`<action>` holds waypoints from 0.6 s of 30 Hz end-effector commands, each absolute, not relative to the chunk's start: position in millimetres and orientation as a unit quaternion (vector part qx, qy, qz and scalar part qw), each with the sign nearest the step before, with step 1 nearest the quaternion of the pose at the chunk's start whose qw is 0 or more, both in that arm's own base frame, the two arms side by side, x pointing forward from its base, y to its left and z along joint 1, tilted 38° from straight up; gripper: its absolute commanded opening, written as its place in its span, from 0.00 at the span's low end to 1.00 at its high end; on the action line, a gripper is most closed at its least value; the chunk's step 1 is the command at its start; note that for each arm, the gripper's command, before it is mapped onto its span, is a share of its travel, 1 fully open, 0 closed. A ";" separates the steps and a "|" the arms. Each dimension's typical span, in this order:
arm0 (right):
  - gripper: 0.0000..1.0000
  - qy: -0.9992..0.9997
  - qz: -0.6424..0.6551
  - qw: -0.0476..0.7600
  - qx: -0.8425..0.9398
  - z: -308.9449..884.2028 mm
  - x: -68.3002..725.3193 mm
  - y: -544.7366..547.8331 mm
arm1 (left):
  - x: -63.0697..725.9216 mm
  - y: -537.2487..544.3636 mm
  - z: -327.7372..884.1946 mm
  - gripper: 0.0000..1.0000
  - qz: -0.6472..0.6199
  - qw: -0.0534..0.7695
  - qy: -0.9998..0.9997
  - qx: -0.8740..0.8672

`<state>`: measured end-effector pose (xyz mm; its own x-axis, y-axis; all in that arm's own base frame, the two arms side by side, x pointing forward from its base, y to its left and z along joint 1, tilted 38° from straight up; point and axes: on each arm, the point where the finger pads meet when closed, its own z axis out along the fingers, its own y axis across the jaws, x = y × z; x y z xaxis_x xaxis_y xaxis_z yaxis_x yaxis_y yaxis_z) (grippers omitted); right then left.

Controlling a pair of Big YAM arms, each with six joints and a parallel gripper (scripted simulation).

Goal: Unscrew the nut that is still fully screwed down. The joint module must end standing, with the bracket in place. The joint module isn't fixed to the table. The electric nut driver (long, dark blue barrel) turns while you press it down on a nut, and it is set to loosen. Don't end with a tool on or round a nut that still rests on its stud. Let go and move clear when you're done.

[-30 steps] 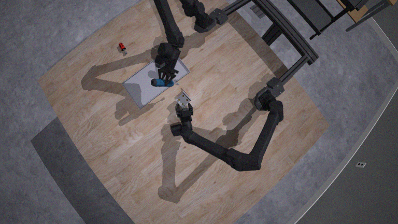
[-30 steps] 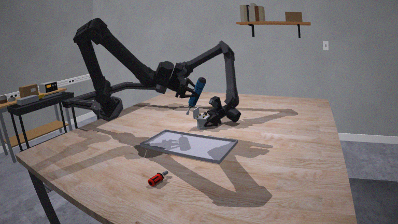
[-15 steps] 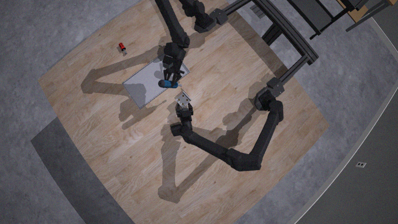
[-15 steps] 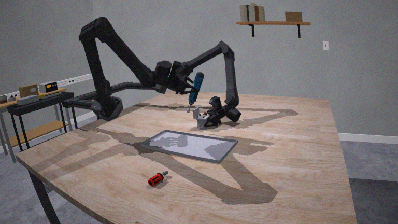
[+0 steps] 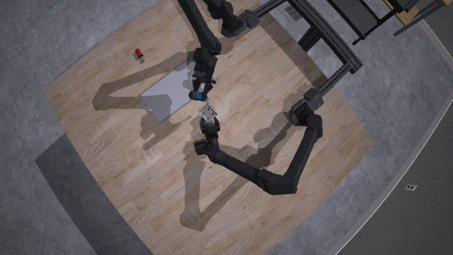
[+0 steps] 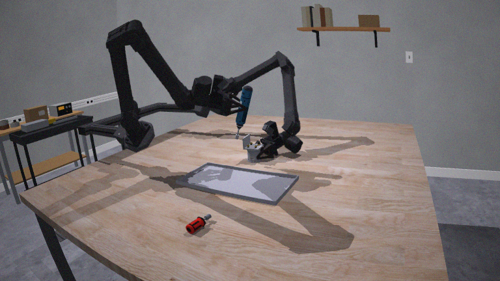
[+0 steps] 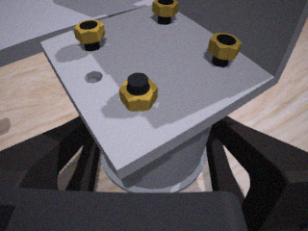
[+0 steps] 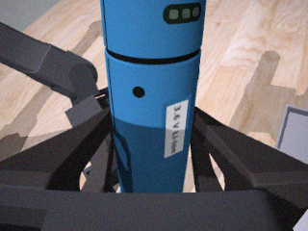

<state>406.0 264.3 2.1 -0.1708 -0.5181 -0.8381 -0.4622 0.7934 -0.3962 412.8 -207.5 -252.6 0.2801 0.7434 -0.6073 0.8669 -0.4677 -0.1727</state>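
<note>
The joint module (image 6: pixel 252 156) (image 7: pixel 173 166) stands upright on the table, the L-shaped bracket (image 5: pixel 208 113) (image 6: pixel 246 140) (image 7: pixel 159 58) on top. In the left wrist view one nut (image 7: pixel 139 98) sits low, its black stud poking out above. Three other nuts, the left one (image 7: pixel 89 33), the back one (image 7: pixel 165 9) and the right one (image 7: pixel 224 47), sit raised on their studs. My left gripper (image 6: pixel 260 153) (image 7: pixel 153 116) is shut on the module's body. My right gripper (image 6: pixel 243 107) (image 8: pixel 152 115) is shut on the blue nut driver (image 5: pixel 197 95) (image 6: pixel 243 116) (image 8: pixel 153 96), slightly tilted, its socket (image 6: pixel 237 136) in the air beside the bracket.
A grey tray (image 5: pixel 157 93) (image 6: pixel 236 185) lies beside the module. A red-handled tool (image 5: pixel 138 53) (image 6: pixel 195 225) lies on the table beyond the tray. The left arm reaches low to the module, with the right arm above from the other side. The bracket's upright wall stands near the driver's socket.
</note>
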 end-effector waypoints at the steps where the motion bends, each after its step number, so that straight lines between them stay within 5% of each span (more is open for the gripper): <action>1: 0.42 0.724 -0.010 0.605 -0.330 37.8 413.4 295.0 | 407.6 -223.2 -251.1 0.59 -0.320 0.094 0.492 0.804; 18: 0.42 0.677 -0.008 0.627 -0.386 34.1 384.4 321.0 | 407.6 -223.2 -251.1 0.59 -0.320 0.094 0.492 0.804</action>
<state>378.4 293.5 0.0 -0.0269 -0.5750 -0.8177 -0.5255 0.7040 -0.4778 412.8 -207.5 -252.6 0.2801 0.7434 -0.6073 0.8669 -0.4677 -0.1727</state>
